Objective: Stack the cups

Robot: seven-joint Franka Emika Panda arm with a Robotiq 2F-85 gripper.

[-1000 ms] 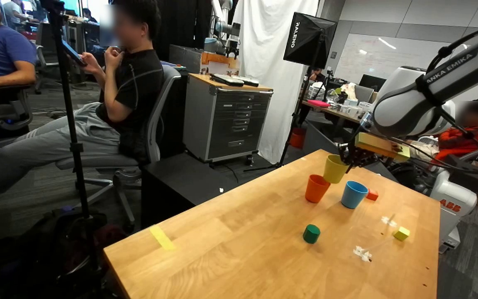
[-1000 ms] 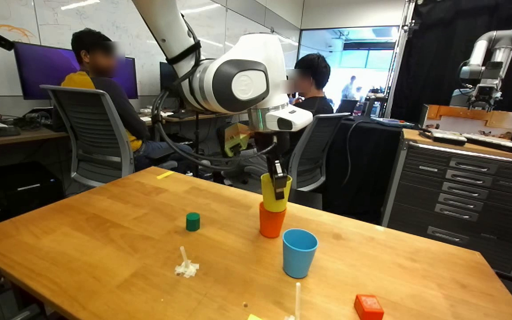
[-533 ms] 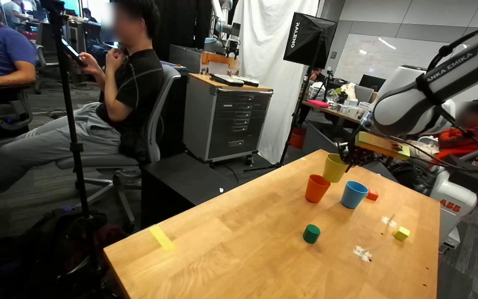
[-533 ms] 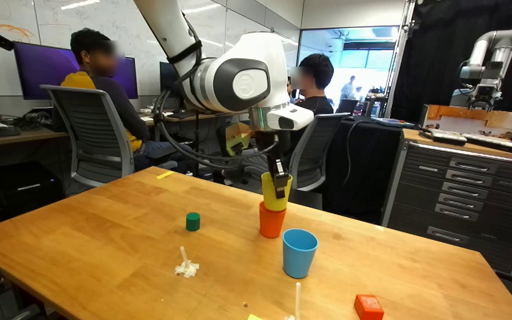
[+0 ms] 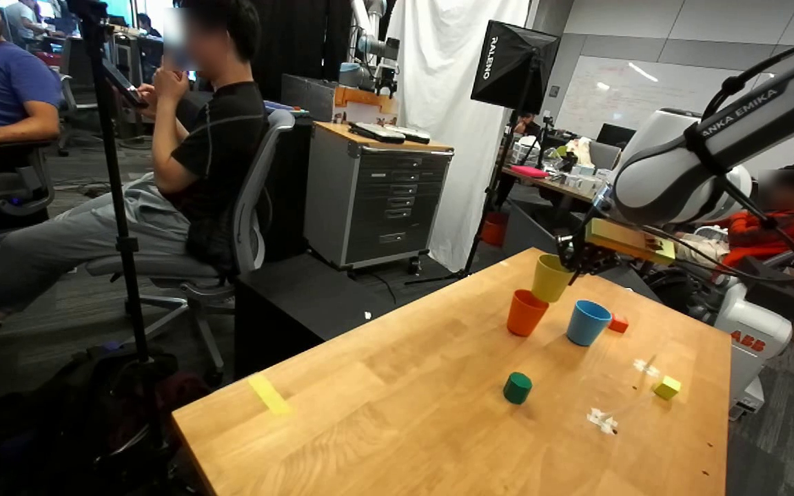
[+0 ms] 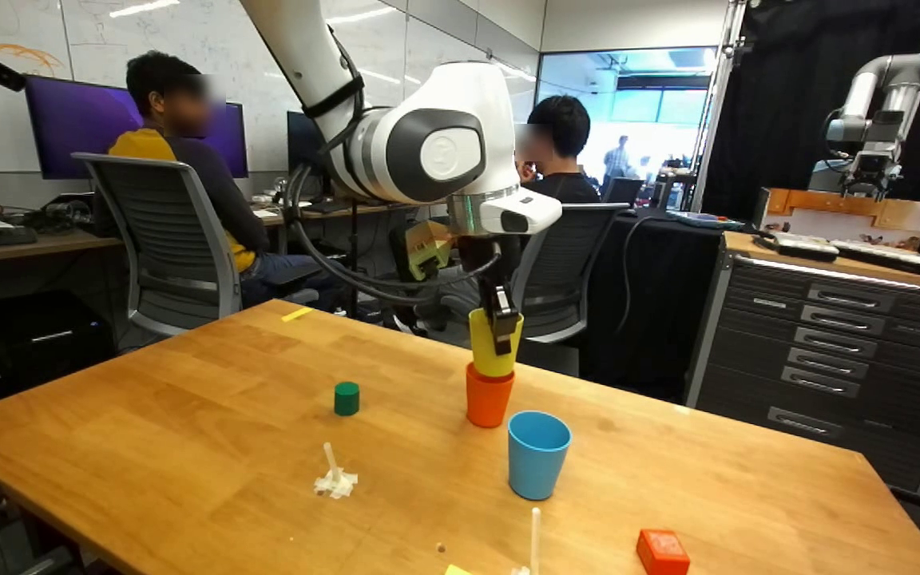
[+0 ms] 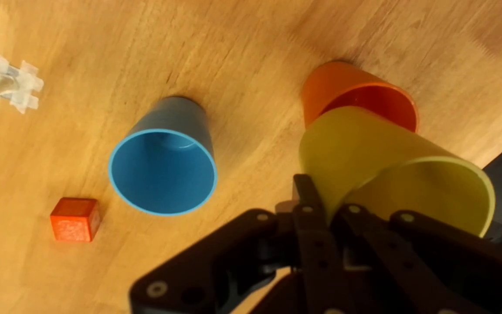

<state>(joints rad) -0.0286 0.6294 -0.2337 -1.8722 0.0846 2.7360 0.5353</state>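
Observation:
My gripper point(image 6: 501, 343) is shut on the wall of the yellow cup point(image 6: 484, 339), with one finger outside and the other inside it, as the wrist view shows at the jaws point(image 7: 327, 209). The yellow cup point(image 5: 550, 279) is held in the air, slightly tilted. Its bottom overlaps the rim of the upright orange-red cup point(image 5: 525, 315) in both exterior views. In the wrist view the yellow cup point(image 7: 355, 144) covers part of the orange-red cup point(image 7: 334, 85), whose opening still shows; I cannot tell if they touch. The blue cup point(image 6: 538, 459) stands upright and empty nearby, also in the wrist view point(image 7: 164, 174).
A red block point(image 6: 662, 551) lies near the blue cup. A green block point(image 5: 517, 388) and a small yellow block point(image 5: 667, 387) lie on the table point(image 5: 397, 413). Taped pegs point(image 6: 334, 471) stick up from it. The table edge runs close behind the orange-red cup.
The gripper and the yellow cup have shifted slightly toward the orange-red cup. The orange-red and blue cups have not moved.

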